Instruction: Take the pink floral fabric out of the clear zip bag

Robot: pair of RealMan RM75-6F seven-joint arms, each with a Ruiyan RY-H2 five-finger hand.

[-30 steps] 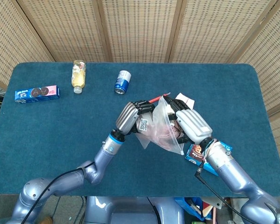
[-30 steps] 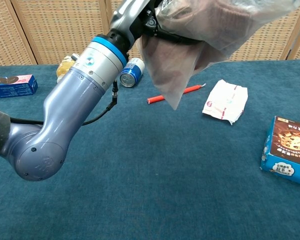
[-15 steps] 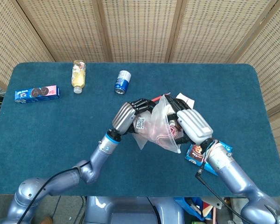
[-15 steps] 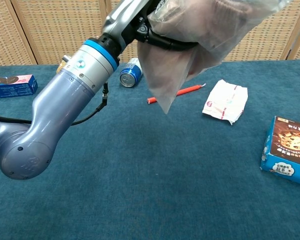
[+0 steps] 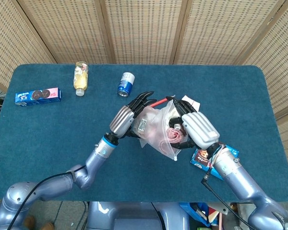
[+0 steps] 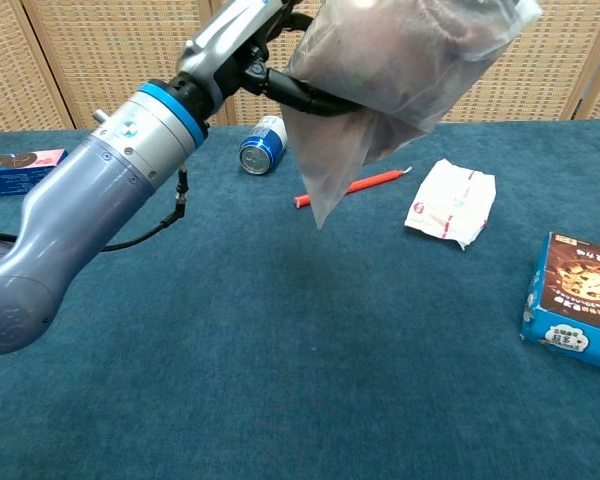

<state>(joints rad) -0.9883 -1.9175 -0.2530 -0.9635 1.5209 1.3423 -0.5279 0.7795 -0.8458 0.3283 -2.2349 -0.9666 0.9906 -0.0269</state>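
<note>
Head view: the left robot hand (image 5: 127, 120) has slid leftward over the last second, its fingers now splayed along the near-left side of the clear zip bag (image 5: 156, 130), letting go of it over the blue counter (image 5: 62, 139). The right robot hand (image 5: 198, 128) stays at the bag's other side, fingers tucked against the plastic; whether they reach inside is hidden, though it seems to grip the bag. The pink floral fabric (image 5: 173, 132) shows as a pink bunch inside the plastic, so it is not out yet; the spreading grip looks like the left hand letting go of the bag.

Chest view: the bag (image 6: 380, 80) fills the top, its lower corner hanging lower and further left than before, above the red stick (image 6: 355, 186). The left robot hand's dark fingers (image 6: 300, 92) are opening beside it. Fabric is only a brownish blur here, and the right robot hand is cut off entirely.
</note>
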